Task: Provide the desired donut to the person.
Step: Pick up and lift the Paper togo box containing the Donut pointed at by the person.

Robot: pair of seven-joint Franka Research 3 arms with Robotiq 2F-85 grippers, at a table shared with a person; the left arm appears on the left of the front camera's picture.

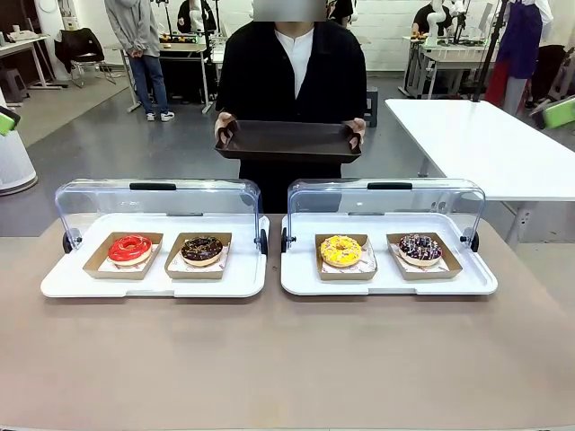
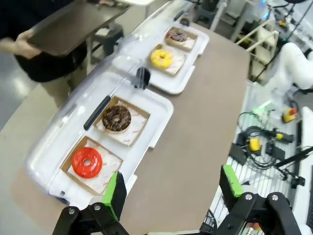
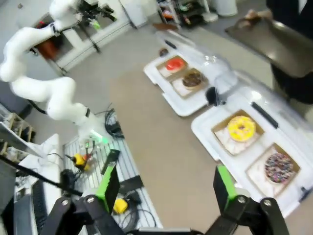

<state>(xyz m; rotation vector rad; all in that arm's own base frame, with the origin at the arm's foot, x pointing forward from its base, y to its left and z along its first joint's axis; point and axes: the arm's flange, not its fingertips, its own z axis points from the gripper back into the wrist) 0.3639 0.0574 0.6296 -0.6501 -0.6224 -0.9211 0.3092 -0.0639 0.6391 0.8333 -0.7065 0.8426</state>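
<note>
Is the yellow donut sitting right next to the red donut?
No, the yellow donut shares the right case with the sprinkled donut, while the red donut lies in the left case.

The person (image 1: 292,67) wears a loose black top, open at the neck over a white inner shirt. The robot's left hand (image 2: 173,188) and right hand (image 3: 165,186) are built alike, with angular black finger links pinned by round silver screw heads and each finger faced with a bright green pad. Farther off, the left arm (image 3: 41,88) and the right arm (image 2: 288,61) are made of smooth, rounded white segments, glossy and without visible markings, and a small green glow shows near the foot of each.
</note>
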